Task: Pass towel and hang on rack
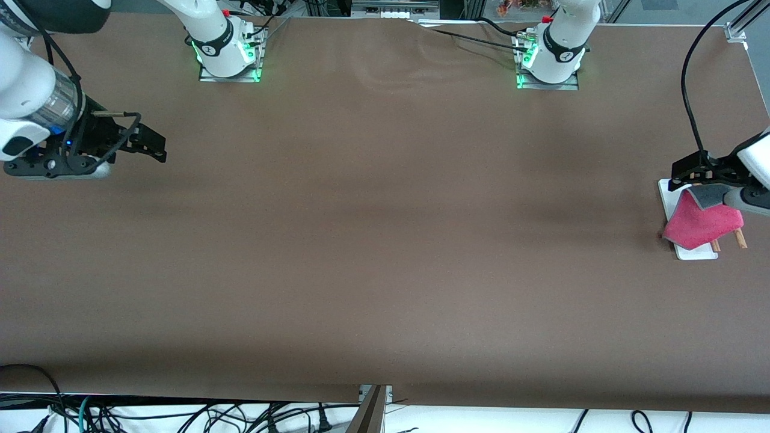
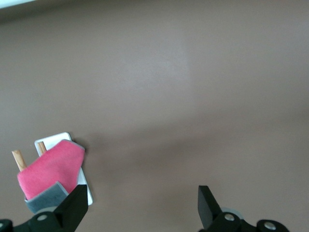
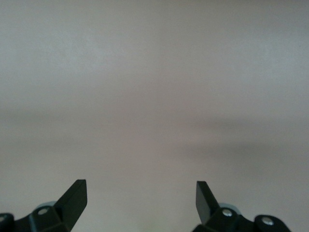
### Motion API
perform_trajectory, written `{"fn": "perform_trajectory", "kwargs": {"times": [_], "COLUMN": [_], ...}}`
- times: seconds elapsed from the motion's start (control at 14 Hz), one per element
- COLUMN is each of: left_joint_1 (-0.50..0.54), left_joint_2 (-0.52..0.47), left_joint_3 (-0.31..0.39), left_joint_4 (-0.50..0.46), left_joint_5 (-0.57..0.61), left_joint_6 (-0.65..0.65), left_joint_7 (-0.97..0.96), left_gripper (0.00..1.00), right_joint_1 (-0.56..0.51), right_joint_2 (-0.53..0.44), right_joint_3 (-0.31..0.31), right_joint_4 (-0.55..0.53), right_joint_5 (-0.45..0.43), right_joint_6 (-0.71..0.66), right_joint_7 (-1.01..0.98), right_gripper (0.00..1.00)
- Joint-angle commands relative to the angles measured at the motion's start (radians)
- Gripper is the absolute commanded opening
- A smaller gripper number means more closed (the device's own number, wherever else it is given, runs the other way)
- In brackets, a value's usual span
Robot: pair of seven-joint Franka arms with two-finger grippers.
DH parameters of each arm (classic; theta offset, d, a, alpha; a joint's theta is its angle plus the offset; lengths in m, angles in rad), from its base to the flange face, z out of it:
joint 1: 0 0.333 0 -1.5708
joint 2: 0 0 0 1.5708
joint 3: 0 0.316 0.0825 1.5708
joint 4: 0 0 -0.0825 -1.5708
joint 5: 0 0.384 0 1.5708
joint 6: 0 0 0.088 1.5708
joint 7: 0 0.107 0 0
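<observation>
Two robot arms work over a wide brown table [image 1: 373,240], seen from a high camera facing them. At the far left of the frame, about a third of the way down, the right gripper [image 1: 150,144] hangs above bare tabletop with its black fingers spread apart and nothing between them; this arm waits. The middle of the frame holds only the brown surface, with the two arm bases along the top edge.

At the far right edge, just above mid-height, the left gripper [image 1: 692,174] hovers over the upper end of the rack [image 1: 692,252], fingers wide and empty. The towel [image 1: 701,224] is draped across the rack's two wooden rods, pink face up with one corner folded to show grey. The rod tips poke out below it.

The towel looks light, soft and floppy, so it should sag and fold wherever it is unsupported and could slide off the smooth rods if nudged. A pinch at the turned-up grey corner or along a free edge seems the best hold.
</observation>
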Motion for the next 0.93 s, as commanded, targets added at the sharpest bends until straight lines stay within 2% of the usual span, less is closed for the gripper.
{"fn": "perform_trajectory", "kwargs": {"times": [0.0, 0.21, 0.5, 0.71, 0.85], "left_joint_1": [-0.230, -0.465, -0.507, -0.486, -0.441], "left_joint_2": [-0.068, -0.099, -0.263, -0.270, -0.273], "left_joint_3": [0.238, 0.469, 0.502, 0.487, 0.438], "left_joint_4": [-0.054, -0.103, -0.330, -0.339, -0.338], "left_joint_5": [-0.042, -0.042, -0.105, -0.105, -0.102], "left_joint_6": [-0.006, -0.001, 0.075, 0.099, 0.099], "left_joint_7": [-0.085, -0.165, -0.192, -0.189, -0.189], "left_gripper": [1.00, 1.00, 1.00, 1.00, 1.00], "right_joint_1": [-0.002, -0.002, -0.001, -0.001, -0.001], "right_joint_2": [0.020, 0.018, 0.014, 0.014, 0.012], "right_joint_3": [0.003, 0.003, 0.004, 0.006, 0.006], "right_joint_4": [0.030, 0.056, 0.060, 0.060, 0.060], "right_joint_5": [0.012, 0.012, 0.014, 0.014, 0.015], "right_joint_6": [-0.005, -0.006, -0.008, -0.006, -0.006], "right_joint_7": [-0.015, -0.018, -0.020, -0.010, -0.012], "right_gripper": [1.00, 1.00, 1.00, 1.00, 1.00]}}
